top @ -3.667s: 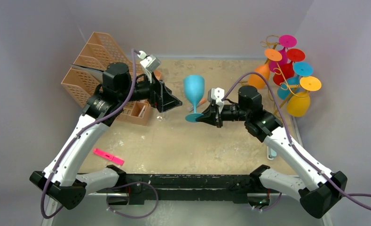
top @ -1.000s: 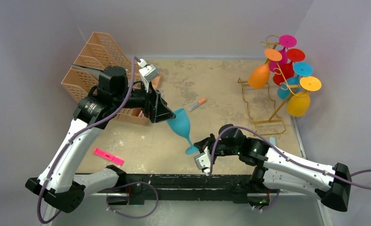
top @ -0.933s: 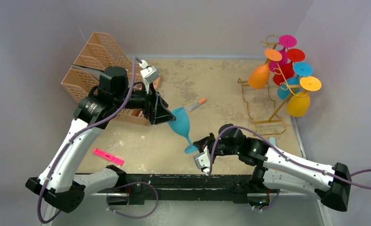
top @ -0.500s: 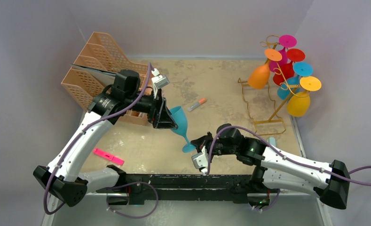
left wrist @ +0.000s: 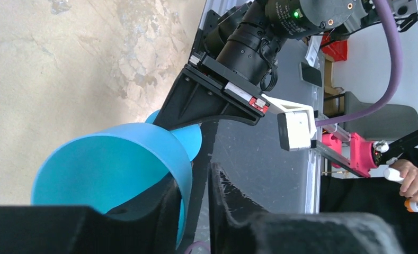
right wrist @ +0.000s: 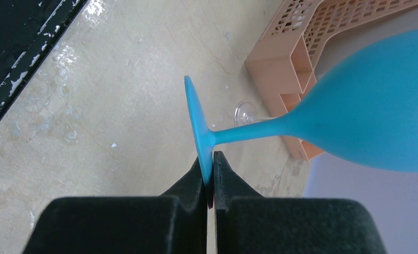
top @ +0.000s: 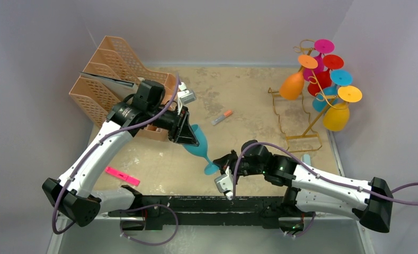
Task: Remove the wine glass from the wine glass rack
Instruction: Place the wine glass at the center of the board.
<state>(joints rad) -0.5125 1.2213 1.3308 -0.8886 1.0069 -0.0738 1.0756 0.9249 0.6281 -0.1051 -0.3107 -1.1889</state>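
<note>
A blue wine glass (top: 197, 146) hangs tilted in the air over the near middle of the table, off the gold wine glass rack (top: 303, 138) at the far right. My right gripper (top: 221, 165) is shut on the rim of its round foot (right wrist: 200, 132), fingertips pinching it (right wrist: 211, 161). My left gripper (top: 188, 136) straddles the bowl's rim (left wrist: 183, 174). One finger sits inside the bowl, the other outside, with a thin slit left between that finger and the wall (left wrist: 196, 180).
Orange (top: 291, 85), yellow (top: 336, 117) and other coloured glasses hang upside down on the rack. A peach lattice organiser (top: 107, 69) stands at the far left behind my left arm. A pink marker (top: 122, 176) and an orange-tipped pen (top: 222, 117) lie on the table.
My left gripper has slid forward over the bowl's rim and its jaws have narrowed sharply. The glass has shifted slightly left. My right gripper keeps its hold on the foot.
</note>
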